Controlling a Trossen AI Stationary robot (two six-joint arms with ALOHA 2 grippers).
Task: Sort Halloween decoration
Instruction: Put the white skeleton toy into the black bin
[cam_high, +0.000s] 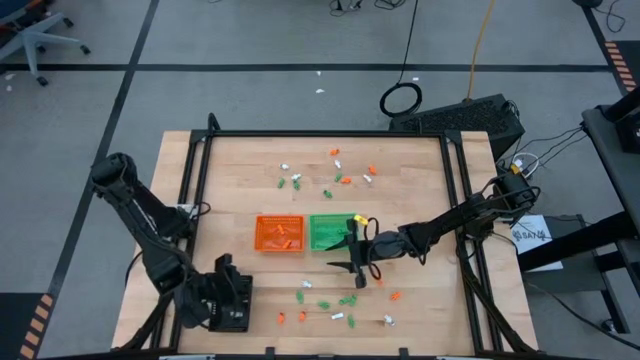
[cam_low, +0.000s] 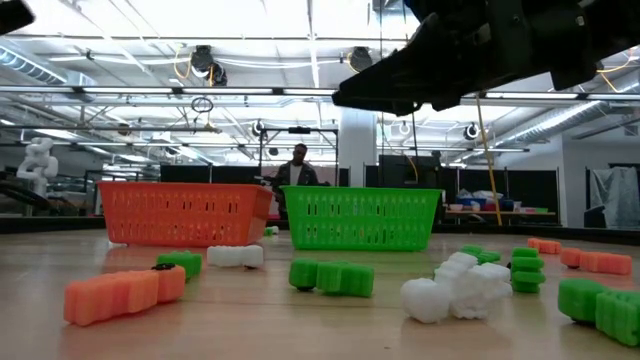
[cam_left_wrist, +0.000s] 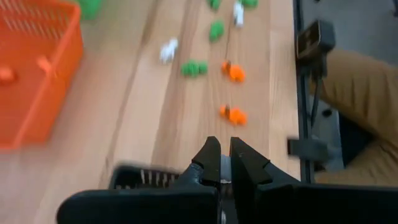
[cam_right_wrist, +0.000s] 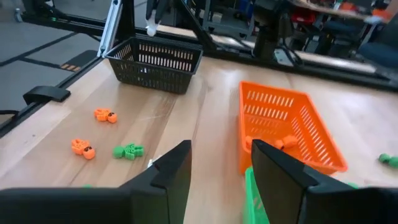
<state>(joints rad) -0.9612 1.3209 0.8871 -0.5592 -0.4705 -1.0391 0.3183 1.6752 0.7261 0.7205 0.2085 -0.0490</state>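
The left gripper (cam_left_wrist: 224, 163) moves over the tabletop's near left corner, fingers closed. The right arm reaches toward the middle, its gripper (cam_right_wrist: 221, 165) partly open, holding nothing.

Even, bright overhead light; ceiling strip lights (cam_low: 180, 18) glare white in the low view. Soft, short shadows under the arms on the wooden table (cam_high: 420, 300). Left wrist view smeared with motion blur: orange tray (cam_left_wrist: 34, 68) and scattered trinkets (cam_left_wrist: 234, 72) soft-edged. Low view: nearest trinkets slightly soft, dark arm overhead silhouetted. Right wrist view fairly crisp.
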